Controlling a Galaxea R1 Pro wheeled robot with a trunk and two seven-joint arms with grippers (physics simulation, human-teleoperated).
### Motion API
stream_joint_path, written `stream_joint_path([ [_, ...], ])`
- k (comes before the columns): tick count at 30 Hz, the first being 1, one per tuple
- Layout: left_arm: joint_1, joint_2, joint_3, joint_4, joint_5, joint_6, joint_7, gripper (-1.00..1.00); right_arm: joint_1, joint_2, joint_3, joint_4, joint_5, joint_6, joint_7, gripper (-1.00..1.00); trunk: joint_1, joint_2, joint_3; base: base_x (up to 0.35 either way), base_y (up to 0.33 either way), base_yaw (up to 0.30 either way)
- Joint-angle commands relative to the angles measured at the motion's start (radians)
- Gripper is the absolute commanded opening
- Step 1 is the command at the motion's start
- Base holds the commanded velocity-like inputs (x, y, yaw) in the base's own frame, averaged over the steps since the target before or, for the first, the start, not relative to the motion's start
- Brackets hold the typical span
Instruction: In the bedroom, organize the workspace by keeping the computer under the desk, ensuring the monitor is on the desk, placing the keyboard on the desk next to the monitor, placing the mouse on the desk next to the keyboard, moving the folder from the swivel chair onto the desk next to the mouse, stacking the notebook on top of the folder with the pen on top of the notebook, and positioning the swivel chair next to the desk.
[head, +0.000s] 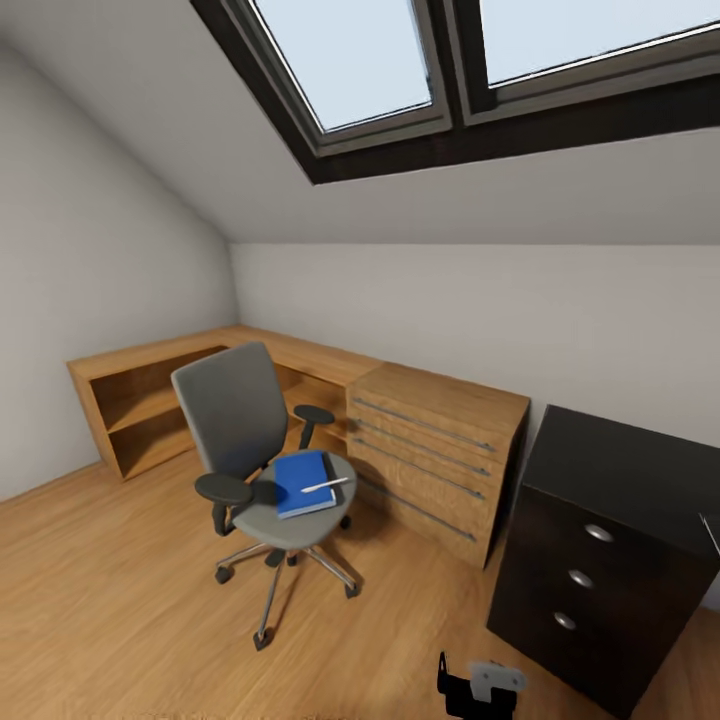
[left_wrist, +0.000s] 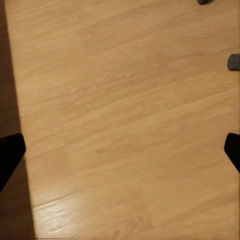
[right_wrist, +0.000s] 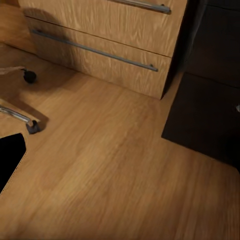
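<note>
I'm nearing the chair (head: 262, 455), left tool (left_wrist: 120, 150) spread open and empty, right tool's state unclear; next I must reach the folder (head: 304, 483) under the pen (head: 324, 485).

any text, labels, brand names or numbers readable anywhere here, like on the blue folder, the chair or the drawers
None: no words, labels, brands or numbers can be read in these pictures.
The folder: plain blue cover, no print showing.
The pen: too thin to show any marking.
The swivel chair: plain grey back, no logo.
The wooden dresser: bare fronts with metal bar handles.
The black drawer unit: silver knobs, no labels.
</note>
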Motion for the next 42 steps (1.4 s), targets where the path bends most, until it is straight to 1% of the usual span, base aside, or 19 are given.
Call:
stream_joint_path([
  [1, 0.000, 0.000, -0.008, -0.002, 0.009, -0.004, 0.002, 1.00, -0.001, 0.000, 0.009, 0.000, -0.002, -0.001, -0.009, 1.00, 0.000, -0.001, -0.002, 0.000, 0.000, 0.247],
  [5, 0.000, -0.010, -0.010, -0.001, 0.007, -0.004, -0.005, 1.00, -0.001, 0.000, 0.009, 0.000, -0.002, -0.001, -0.009, 1.00, 0.000, -0.001, -0.006, 0.000, 0.000, 0.244],
  [6, -0.001, -0.017, -0.011, -0.001, 0.005, -0.005, -0.006, 1.00, -0.001, 0.000, 0.009, 0.000, -0.002, -0.001, -0.009, 1.00, 0.000, -0.001, -0.007, 0.000, 0.000, 0.232],
  [7, 0.000, -0.032, -0.013, 0.000, 0.000, -0.007, -0.007, 1.00, -0.001, 0.000, 0.009, 0.000, -0.002, -0.001, -0.009, 1.00, 0.000, -0.001, -0.008, 0.000, 0.000, 0.221],
  [14, 0.000, -0.037, -0.013, 0.000, -0.003, -0.011, -0.006, 1.00, -0.001, -0.005, 0.002, 0.000, -0.009, 0.002, -0.012, 1.00, 0.000, -0.001, -0.016, 0.012, 0.000, 0.214],
  [23, -0.001, -0.044, -0.014, 0.000, -0.014, -0.010, -0.004, 1.00, -0.001, -0.016, -0.002, 0.004, -0.028, 0.002, -0.012, 1.00, 0.000, -0.001, -0.019, 0.234, -0.016, 0.069],
  [28, 0.000, -0.067, -0.014, -0.006, -0.016, -0.012, -0.001, 1.00, -0.001, -0.017, -0.003, 0.004, -0.028, 0.001, -0.012, 1.00, 0.000, -0.001, -0.019, 0.066, -0.015, 0.002],
  [29, 0.000, -0.078, -0.016, -0.051, -0.017, -0.007, -0.004, 1.00, -0.001, -0.017, -0.005, 0.003, -0.027, 0.001, -0.012, 1.00, 0.000, -0.001, -0.019, 0.013, -0.003, 0.000],
  [31, 0.000, -0.079, -0.017, -0.117, -0.017, 0.007, -0.004, 1.00, -0.001, -0.017, -0.005, 0.000, -0.026, -0.001, -0.011, 1.00, 0.000, -0.001, -0.019, 0.008, -0.002, 0.000],
  [32, 0.000, -0.077, -0.016, -0.169, -0.017, 0.038, -0.002, 1.00, -0.001, -0.017, -0.005, -0.003, -0.025, -0.004, -0.010, 1.00, 0.000, -0.001, -0.019, 0.003, -0.001, 0.000],
  [33, 0.000, -0.069, -0.014, -0.259, -0.017, 0.133, 0.000, 1.00, -0.002, -0.018, -0.005, -0.006, -0.024, -0.014, -0.009, 1.00, 0.000, -0.001, -0.019, 0.002, 0.000, 0.000],
  [34, -0.018, -0.041, 0.092, -0.601, -0.007, 0.535, 0.035, 1.00, -0.112, -0.026, -0.009, -0.058, -0.046, 0.010, -0.016, 1.00, 0.000, -0.001, -0.019, 0.000, 0.000, 0.000],
  [35, -0.060, -0.041, 0.126, -0.631, 0.005, 0.553, 0.092, 1.00, -0.195, -0.027, -0.012, -0.067, -0.088, 0.093, -0.018, 1.00, 0.000, -0.001, -0.019, 0.000, 0.000, 0.000],
  [36, -0.109, -0.042, 0.142, -0.664, 0.044, 0.568, 0.154, 1.00, -0.290, -0.027, -0.013, -0.072, -0.130, 0.239, -0.018, 1.00, 0.000, -0.001, -0.019, 0.000, 0.000, 0.000],
  [37, -0.135, -0.043, 0.148, -0.714, 0.083, 0.598, 0.188, 1.00, -0.364, -0.028, -0.014, -0.079, -0.155, 0.389, -0.017, 1.00, 0.000, -0.001, -0.019, 0.000, 0.000, 0.000],
  [39, -0.145, -0.043, 0.150, -0.758, 0.105, 0.629, 0.204, 1.00, -0.407, -0.028, -0.015, -0.087, -0.170, 0.495, -0.017, 1.00, 0.000, -0.001, -0.019, 0.000, 0.000, 0.000],
  [40, -0.155, -0.044, 0.155, -0.822, 0.129, 0.682, 0.221, 1.00, -0.453, -0.028, -0.027, -0.096, -0.197, 0.624, -0.017, 1.00, 0.000, -0.001, -0.019, 0.000, 0.000, 0.000],
  [41, -0.159, -0.043, 0.171, -0.877, 0.148, 0.722, 0.230, 1.00, -0.478, -0.026, -0.062, -0.106, -0.237, 0.693, -0.019, 1.00, 0.000, -0.001, -0.019, 0.000, 0.000, 0.000],
  [42, -0.161, -0.045, 0.187, -0.908, 0.159, 0.737, 0.235, 1.00, -0.487, -0.023, -0.088, -0.114, -0.260, 0.717, -0.024, 1.00, 0.000, -0.001, -0.019, 0.000, 0.000, 0.000],
])
